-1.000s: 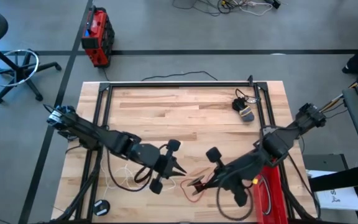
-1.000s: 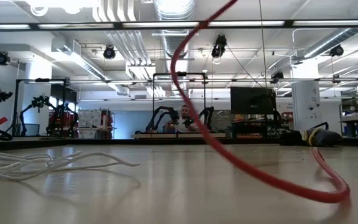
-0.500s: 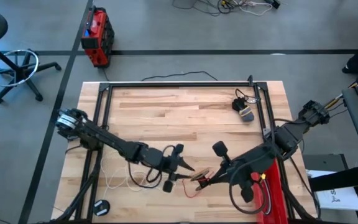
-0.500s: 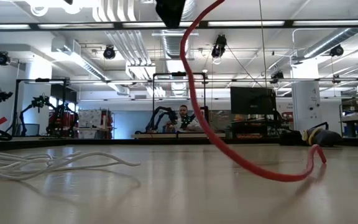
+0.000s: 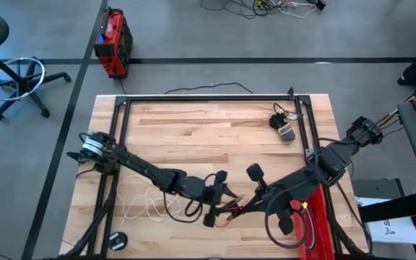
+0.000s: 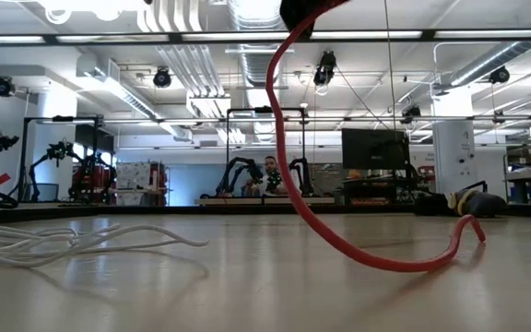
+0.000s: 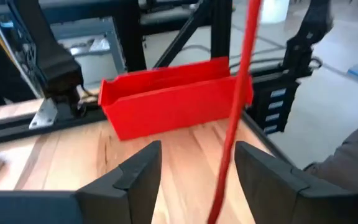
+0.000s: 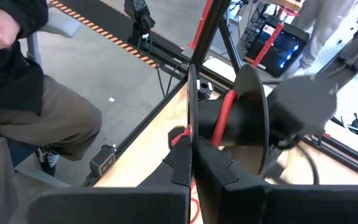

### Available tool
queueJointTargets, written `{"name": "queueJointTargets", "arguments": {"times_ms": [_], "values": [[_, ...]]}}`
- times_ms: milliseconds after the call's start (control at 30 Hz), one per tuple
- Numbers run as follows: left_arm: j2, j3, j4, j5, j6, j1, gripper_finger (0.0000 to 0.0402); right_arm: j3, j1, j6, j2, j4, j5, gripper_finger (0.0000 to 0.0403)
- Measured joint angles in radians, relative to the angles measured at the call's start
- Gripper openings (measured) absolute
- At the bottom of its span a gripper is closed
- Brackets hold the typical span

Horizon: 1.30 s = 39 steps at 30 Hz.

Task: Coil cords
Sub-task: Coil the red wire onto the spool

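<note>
Red cord (image 6: 289, 175) now hangs steeper than half a second ago, its low bow settled on the table (image 5: 193, 130), free end (image 6: 473, 226) tipped up rightward; long axis near vertical.

Left gripper (image 5: 226, 196) has advanced, fingers open astride it. Right gripper (image 5: 244, 206) pinches the black spool's rim.

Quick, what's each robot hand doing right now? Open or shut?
Left gripper: open, red cord hanging between its fingers.
Right gripper: shut on the black spool's rim.
</note>
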<state>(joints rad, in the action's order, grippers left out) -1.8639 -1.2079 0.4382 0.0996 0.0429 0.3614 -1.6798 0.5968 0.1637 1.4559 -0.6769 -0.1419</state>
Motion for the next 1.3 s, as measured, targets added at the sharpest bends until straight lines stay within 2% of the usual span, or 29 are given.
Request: {"name": "queueJointTargets", "arguments": {"times_ms": [133,300,367,467,567,800,900,1000,1167,1300], "values": [[0.004,-0.016,-0.024,-0.003,-0.010,0.000,0.0151,0.000,0.000,-0.009,0.000,-0.006,0.000,0.0000],[0.005,-0.022,-0.057,-0.030,-0.065,0.002,0.0042,0.000,0.001,-0.010,0.000,-0.029,-0.028,0.0000],[0.005,-0.014,-0.065,-0.038,-0.097,0.005,0.0012,0.000,0.001,-0.019,-0.001,-0.040,-0.056,0.0000],[0.005,-0.016,-0.099,-0.038,-0.114,0.022,0.0014,0.000,-0.001,-0.049,-0.007,-0.098,-0.108,0.0000],[0.016,-0.046,-0.207,-0.032,-0.116,0.041,0.0005,0.000,-0.007,-0.107,-0.007,-0.185,-0.151,0.0000],[0.046,-0.229,-0.666,0.157,-0.113,0.096,0.0002,0.000,-0.009,-0.221,-0.002,-0.321,-0.138,0.0000],[0.047,-0.325,-0.866,0.183,-0.125,0.110,0.0002,0.000,-0.008,-0.235,0.000,-0.329,-0.112,0.0000],[0.048,-0.370,-1.004,0.201,-0.167,0.114,0.0001,0.000,-0.004,-0.230,-0.001,-0.296,-0.093,0.0000],[0.050,-0.384,-1.092,0.210,-0.202,0.123,0.0001,0.000,0.001,-0.223,-0.011,-0.293,-0.086,0.0000],[0.058,-0.384,-1.084,0.208,-0.211,0.153,0.0001,0.000,0.000,-0.259,-0.012,-0.355,-0.086,0.0000]]}}
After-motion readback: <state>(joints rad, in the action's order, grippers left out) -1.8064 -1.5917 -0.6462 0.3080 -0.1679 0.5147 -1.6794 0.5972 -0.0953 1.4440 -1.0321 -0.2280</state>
